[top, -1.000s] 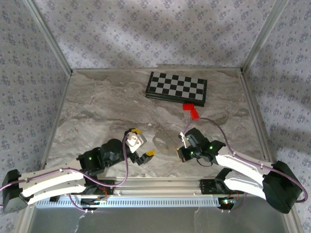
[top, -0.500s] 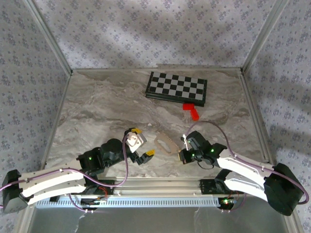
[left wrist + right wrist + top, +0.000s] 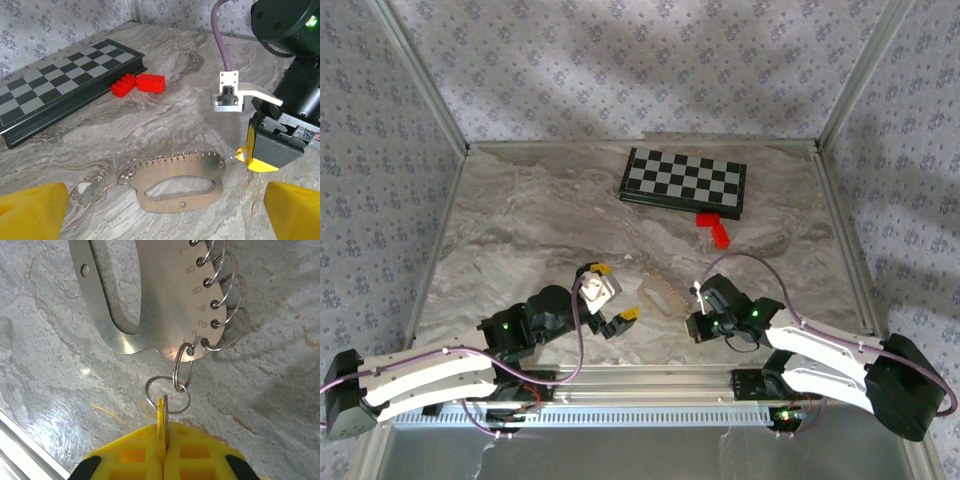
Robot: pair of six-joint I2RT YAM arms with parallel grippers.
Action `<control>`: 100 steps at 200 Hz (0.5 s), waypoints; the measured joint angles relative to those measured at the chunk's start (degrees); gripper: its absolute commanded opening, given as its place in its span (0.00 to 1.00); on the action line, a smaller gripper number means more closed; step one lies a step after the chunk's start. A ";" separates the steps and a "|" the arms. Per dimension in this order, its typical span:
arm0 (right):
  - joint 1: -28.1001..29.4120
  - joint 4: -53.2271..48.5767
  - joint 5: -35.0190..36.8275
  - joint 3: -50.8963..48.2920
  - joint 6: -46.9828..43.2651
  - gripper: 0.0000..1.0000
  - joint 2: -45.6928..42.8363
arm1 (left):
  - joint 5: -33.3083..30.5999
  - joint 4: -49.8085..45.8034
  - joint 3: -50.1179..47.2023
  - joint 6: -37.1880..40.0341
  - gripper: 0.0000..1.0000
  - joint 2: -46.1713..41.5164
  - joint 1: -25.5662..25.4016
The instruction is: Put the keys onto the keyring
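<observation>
- R gripper (image 3: 162, 452): jaws pressed together on the key (image 3: 161, 416). The key stands edge-on between the yellow pads (image 3: 125, 455), so only its thin edge shows.
- The key's small ring (image 3: 167, 396) lies on the tabletop (image 3: 45, 370) and crosses the end ring (image 3: 183, 367) of the keyring (image 3: 150, 295), at hole nr. 1. It looks linked already, but I cannot tell if the wire is fully through.
- The keyring lies flat on the near-middle part of the tabletop, between both grippers.
- L gripper (image 3: 616, 291): jaws wide apart, holding nothing. It is held high, to the left of the keyring, and does not touch it.
- Step in hand, as I judge: finish threading the small ring onto the end ring.
- To do it well: clamp firmly so the key does not turn. Move slowly along the curve of the wire, w/o pulling the plate.
- The keyring is thin and prob. slides easily, so the L gripper should press it down first.
- Risk: a hard pull drags the keyring, or the key slips out of the pads.
- The chessboard (image 3: 685, 180) and red blocks (image 3: 712, 228) are well apart at the back, no obstacle.
</observation>
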 measured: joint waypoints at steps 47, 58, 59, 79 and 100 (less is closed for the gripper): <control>1.05 -0.02 0.83 -0.02 0.74 0.00 0.24 | 0.00 0.35 0.00 0.00 0.99 0.00 0.00; 1.05 -0.04 0.90 -0.02 0.76 0.00 0.26 | 0.00 0.39 0.00 0.00 1.00 0.00 0.00; 1.05 -0.02 0.92 -0.02 0.76 0.00 0.26 | 0.00 0.37 0.00 0.00 1.00 0.00 0.00; 1.22 -0.04 1.07 -0.02 0.76 0.01 0.26 | 0.00 0.61 0.00 0.00 1.00 0.00 0.00; 1.33 -0.07 1.11 -0.02 0.76 0.03 0.26 | 0.02 0.98 0.00 0.00 1.00 0.00 0.00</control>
